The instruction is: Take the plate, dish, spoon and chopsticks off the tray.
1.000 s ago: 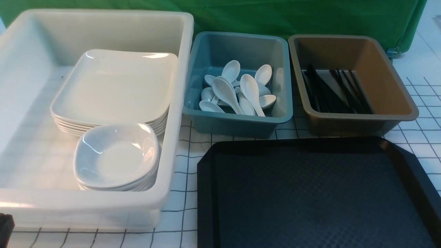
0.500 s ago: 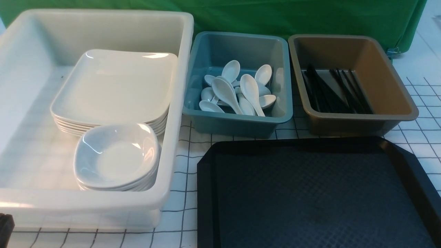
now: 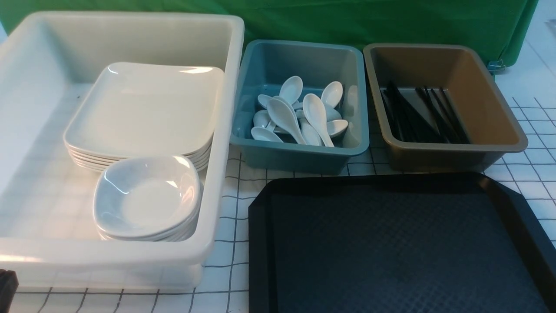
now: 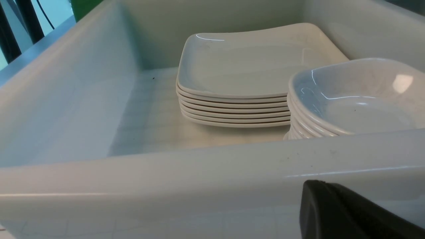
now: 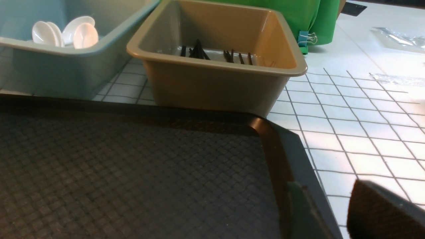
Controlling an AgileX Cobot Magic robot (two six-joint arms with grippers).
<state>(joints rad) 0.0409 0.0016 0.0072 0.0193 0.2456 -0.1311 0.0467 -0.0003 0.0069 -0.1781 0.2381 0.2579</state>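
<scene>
The black tray point(image 3: 260, 243) lies at the front right with nothing on it; its corner also shows in the right wrist view point(image 5: 282, 156). A stack of white square plates point(image 3: 143, 104) and a stack of small dishes point(image 3: 147, 195) sit in the white tub point(image 3: 226, 130). Spoons point(image 3: 299, 115) lie in the teal tub point(image 3: 299, 152). Black chopsticks point(image 3: 421, 115) lie in the brown tub point(image 3: 451, 150). My left gripper point(image 4: 318, 191) is low, just outside the white tub's near wall, and its fingers show as one dark mass with no gap. My right gripper point(image 5: 328, 205) is open and empty over the tray's corner rim.
The teal and brown tubs stand behind the tray and the white tub to its left, on a white checked cloth point(image 3: 226, 243). A green drape point(image 3: 347, 21) hangs at the back. The white tub's tall near wall point(image 4: 199, 179) is right in front of my left gripper.
</scene>
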